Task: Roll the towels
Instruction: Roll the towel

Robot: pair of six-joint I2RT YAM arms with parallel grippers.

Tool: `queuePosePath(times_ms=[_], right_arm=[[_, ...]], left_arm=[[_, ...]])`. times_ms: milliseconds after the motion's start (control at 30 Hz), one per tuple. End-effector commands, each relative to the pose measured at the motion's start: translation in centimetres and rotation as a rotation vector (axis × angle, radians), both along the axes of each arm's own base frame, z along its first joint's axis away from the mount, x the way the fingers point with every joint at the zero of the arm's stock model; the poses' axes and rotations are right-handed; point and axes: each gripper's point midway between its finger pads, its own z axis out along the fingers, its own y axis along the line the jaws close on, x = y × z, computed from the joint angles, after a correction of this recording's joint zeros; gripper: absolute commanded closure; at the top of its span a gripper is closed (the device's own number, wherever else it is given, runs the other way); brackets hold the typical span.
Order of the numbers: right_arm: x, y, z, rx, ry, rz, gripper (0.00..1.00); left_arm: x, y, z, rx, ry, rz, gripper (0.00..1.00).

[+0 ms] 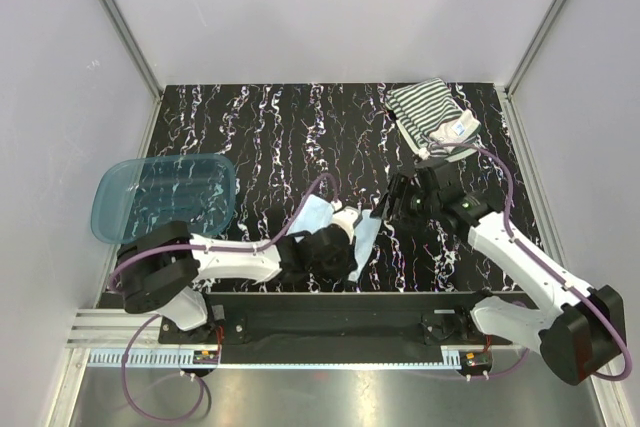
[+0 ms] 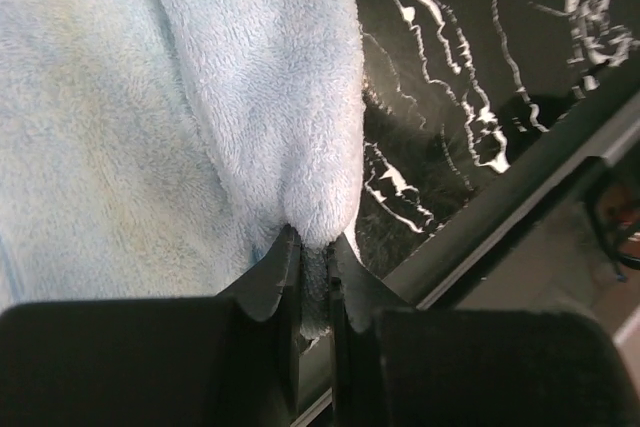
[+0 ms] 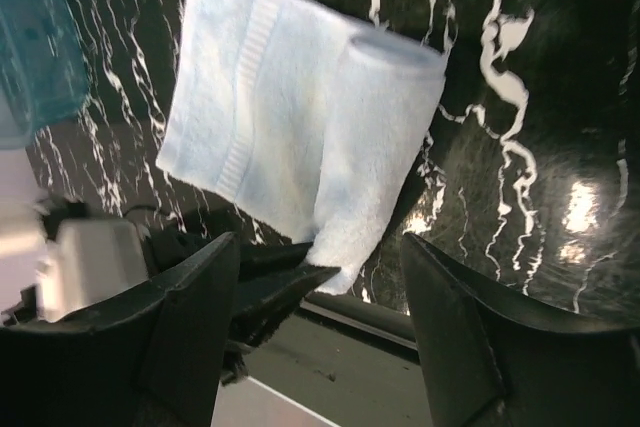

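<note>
The light blue towel (image 1: 366,239) lies near the table's front edge, its right part rolled into a tube (image 3: 385,137), the rest flat (image 3: 240,117). My left gripper (image 1: 350,226) is shut on the near end of that roll (image 2: 300,97), with cloth pinched between the fingertips (image 2: 315,244). My right gripper (image 1: 392,203) hovers just right of the towel, open and empty (image 3: 318,252). The left gripper's dark fingers (image 3: 285,282) show in the right wrist view at the roll's end. The striped towel (image 1: 428,111) lies folded at the back right, white patch toward the right.
A translucent blue plastic tub (image 1: 165,195) stands at the left edge of the black marbled table (image 1: 270,137). A black rail (image 2: 500,209) runs along the near table edge, just below the towel. Grey walls enclose the table on three sides.
</note>
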Motion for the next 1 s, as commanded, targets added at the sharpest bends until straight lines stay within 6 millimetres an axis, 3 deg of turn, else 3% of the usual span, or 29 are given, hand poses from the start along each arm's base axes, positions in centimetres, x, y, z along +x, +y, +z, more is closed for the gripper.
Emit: queuePosePath(times_ms=[0, 33, 433, 967], right_arm=[[-0.9, 2.1, -0.9, 0.133, 0.026, 0.05, 0.28], [-1.7, 2.3, -1.7, 0.159, 0.06, 0.061, 0.28], [-1.7, 3.5, -3.6, 0.251, 0.052, 0.066, 0.28], [-0.9, 4.5, -6.8, 0.294, 0.07, 0.049, 0.29]], left_arm=[[-1.2, -2.6, 3.5, -0.239, 0.078, -0.101, 1.0], [-0.9, -2.4, 3.7, -0.258, 0.088, -0.09, 1.0], [0.8, -0.2, 3.6, -0.481, 0.267, -0.018, 1.0], [2.4, 3.6, -1.1, -0.47, 0.444, 0.189, 1.0]])
